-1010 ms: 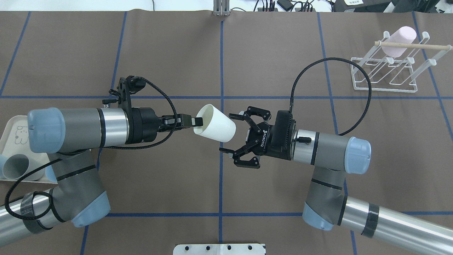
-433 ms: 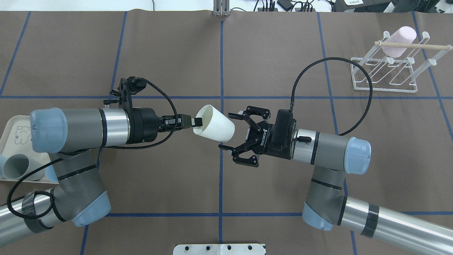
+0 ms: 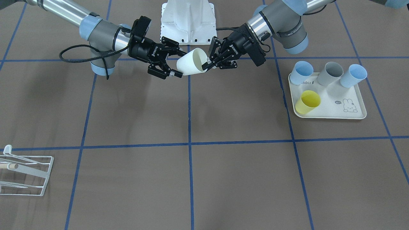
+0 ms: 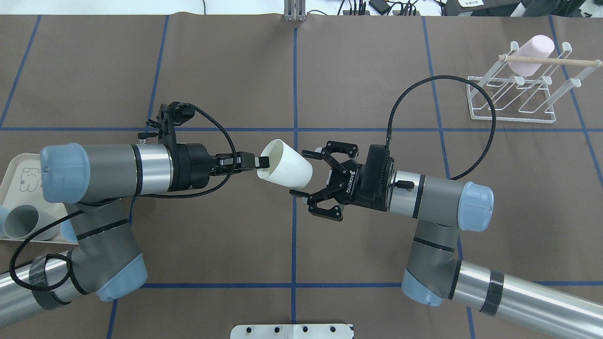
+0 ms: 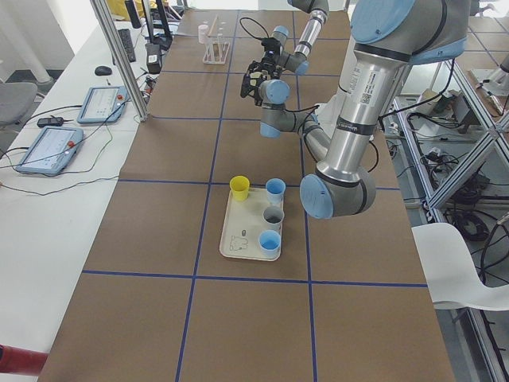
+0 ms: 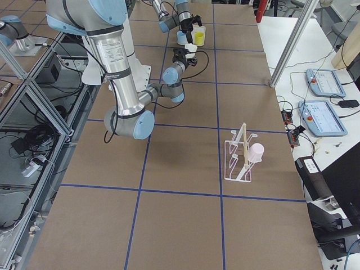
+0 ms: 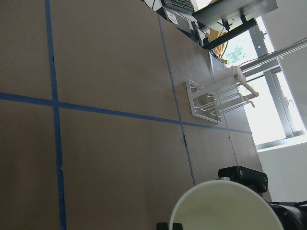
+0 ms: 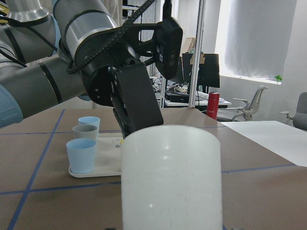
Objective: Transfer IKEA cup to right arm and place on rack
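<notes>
1. Brown matte paper is covering the worktop (image 4: 377, 70), and blue tape lines are dividing it into large rectangles.
2. A smooth white tapered cup (image 4: 287, 165) is hanging in the air over the worktop's middle. It is lying on its side, with its open mouth facing the left arm.
3. The left claw (image 4: 261, 162) is pinching the cup by its thin rim.
4. The right claw (image 4: 301, 173) is standing wide, its black fingers straddling the cup's closed end. Whether they are touching it I cannot tell.
5. A white wire rack (image 4: 511, 101) is sitting at the worktop's far right corner. It is carrying a pale wooden dowel (image 4: 546, 60) across its top and a pink cup (image 4: 532, 54) slanted on its bars.
6. A cream tray (image 3: 329, 107) with rounded corners and a rabbit print is lying by the left edge. It is holding pale blue cups (image 3: 303, 72), a grey cup (image 3: 331, 73) and a yellow cup (image 3: 307, 102), all mouth up.
</notes>
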Action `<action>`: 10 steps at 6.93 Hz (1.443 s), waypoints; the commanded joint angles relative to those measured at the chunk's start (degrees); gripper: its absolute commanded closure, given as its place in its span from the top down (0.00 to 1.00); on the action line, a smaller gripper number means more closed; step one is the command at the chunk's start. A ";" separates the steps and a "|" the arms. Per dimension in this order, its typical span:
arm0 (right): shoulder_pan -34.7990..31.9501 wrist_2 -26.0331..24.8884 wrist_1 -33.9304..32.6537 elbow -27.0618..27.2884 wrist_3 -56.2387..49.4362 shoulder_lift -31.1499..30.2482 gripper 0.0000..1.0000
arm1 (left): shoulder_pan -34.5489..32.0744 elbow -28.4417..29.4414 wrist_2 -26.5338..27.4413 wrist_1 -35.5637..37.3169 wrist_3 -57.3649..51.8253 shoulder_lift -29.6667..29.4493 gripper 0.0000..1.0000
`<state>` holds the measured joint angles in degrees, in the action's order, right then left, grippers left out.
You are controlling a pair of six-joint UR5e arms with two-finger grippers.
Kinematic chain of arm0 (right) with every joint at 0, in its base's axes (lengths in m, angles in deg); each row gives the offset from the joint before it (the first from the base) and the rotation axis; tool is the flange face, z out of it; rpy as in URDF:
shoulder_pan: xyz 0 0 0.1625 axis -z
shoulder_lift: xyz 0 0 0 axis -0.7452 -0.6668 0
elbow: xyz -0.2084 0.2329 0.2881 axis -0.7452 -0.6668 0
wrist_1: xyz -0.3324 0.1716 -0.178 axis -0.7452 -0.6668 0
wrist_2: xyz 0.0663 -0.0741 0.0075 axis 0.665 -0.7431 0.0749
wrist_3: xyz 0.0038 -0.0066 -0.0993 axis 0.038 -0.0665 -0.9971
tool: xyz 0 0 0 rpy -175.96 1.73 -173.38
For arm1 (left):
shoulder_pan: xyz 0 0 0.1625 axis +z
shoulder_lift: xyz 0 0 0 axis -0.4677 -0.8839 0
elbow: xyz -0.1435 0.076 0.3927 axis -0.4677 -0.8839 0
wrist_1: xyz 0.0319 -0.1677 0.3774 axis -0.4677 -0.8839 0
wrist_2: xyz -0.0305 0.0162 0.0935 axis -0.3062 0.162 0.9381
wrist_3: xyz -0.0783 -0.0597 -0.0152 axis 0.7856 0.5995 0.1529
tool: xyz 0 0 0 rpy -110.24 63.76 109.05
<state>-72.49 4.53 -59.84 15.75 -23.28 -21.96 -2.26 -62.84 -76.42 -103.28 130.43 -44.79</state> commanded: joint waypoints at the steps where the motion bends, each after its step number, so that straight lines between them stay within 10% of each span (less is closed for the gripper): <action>1: -0.04 -0.01 0.00 0.01 0.18 0.13 0.45 | 0.00 0.01 -0.04 0.00 0.00 -0.09 0.00; 3: -0.12 -0.96 0.00 0.01 0.27 0.13 0.16 | 0.00 -0.08 -0.13 -0.09 -0.09 0.00 0.00; 5: -0.21 -1.50 0.00 0.01 0.27 0.04 0.10 | -0.17 -0.34 0.13 -0.26 -0.61 0.00 0.99; 10: -1.78 -5.98 -4.45 0.19 0.27 -2.33 0.00 | -8.49 -2.27 -4.50 11.27 -5.06 1.40 1.00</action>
<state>-73.31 -0.89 -61.55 15.93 -22.94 -23.46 -7.21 -64.20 -78.45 -98.09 128.49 -43.70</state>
